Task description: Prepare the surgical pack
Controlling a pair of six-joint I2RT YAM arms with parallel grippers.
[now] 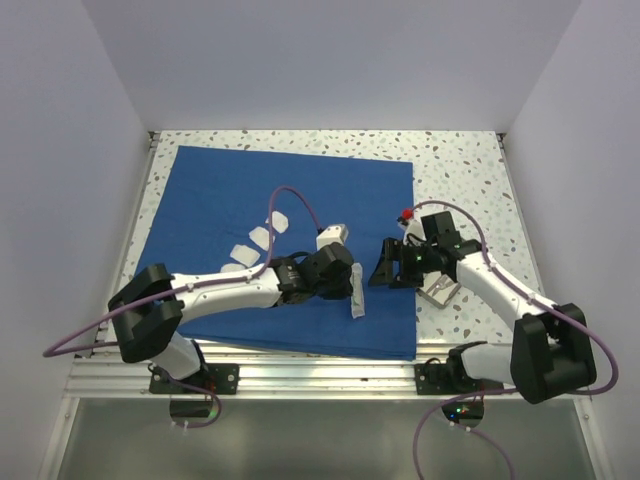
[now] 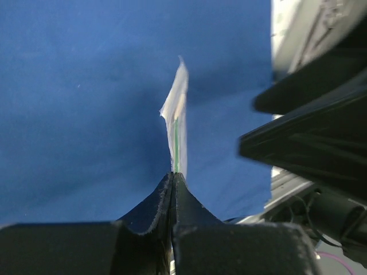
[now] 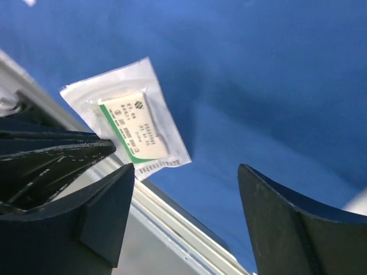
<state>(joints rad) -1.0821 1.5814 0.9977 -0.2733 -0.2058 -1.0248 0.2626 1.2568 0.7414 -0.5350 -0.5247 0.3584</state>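
Packet (image 2: 176, 109) hangs edge-on over the blue drape (image 1: 230, 190), pinched at one margin by the left fingers (image 2: 152, 206); right fingers (image 3: 275, 223) stand spread beside it. Probably light, floppy, slick film (apt to slip): best held by its sealed border.

txt: none legible | packet (image 3: 129, 129) label | print too small

White arms (image 1: 232, 292), black joints (image 1: 150, 318) — purple cables (image 1: 302, 203)

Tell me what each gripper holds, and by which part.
The left gripper pinches the clear packet by one end, the rest sticking out beyond its fingertips. The right gripper is open, holding nothing.
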